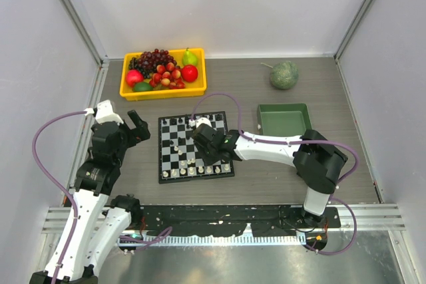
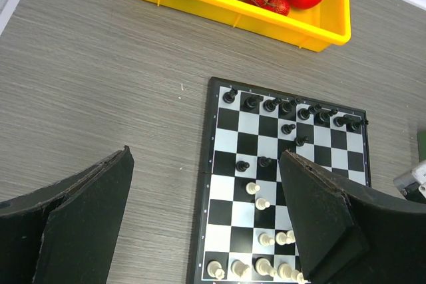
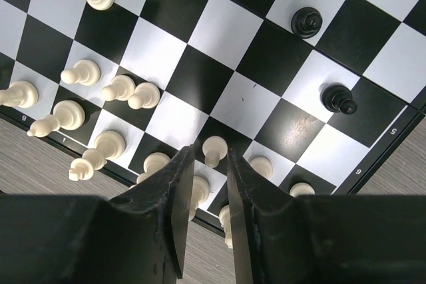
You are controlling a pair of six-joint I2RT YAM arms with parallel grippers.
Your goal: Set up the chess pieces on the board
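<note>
The board (image 1: 162, 164) lies mid-table with the chess pieces on it. Black pieces (image 2: 286, 106) line its far rows, with a few further in. Cream-white pieces (image 2: 256, 267) crowd the near rows. My right gripper (image 3: 210, 153) hangs low over the board's near right corner (image 1: 202, 139). Its jaws stand a little apart on either side of a white pawn (image 3: 214, 145), which stands on a dark square in the second row. My left gripper (image 2: 206, 157) is wide open and empty, held above the table by the board's left edge (image 1: 136, 128).
A yellow tray (image 1: 163, 91) of fruit sits behind the board. A green tray (image 1: 285, 119) is to the board's right, with a round green fruit (image 1: 283, 74) behind it. Grey walls close in on both sides.
</note>
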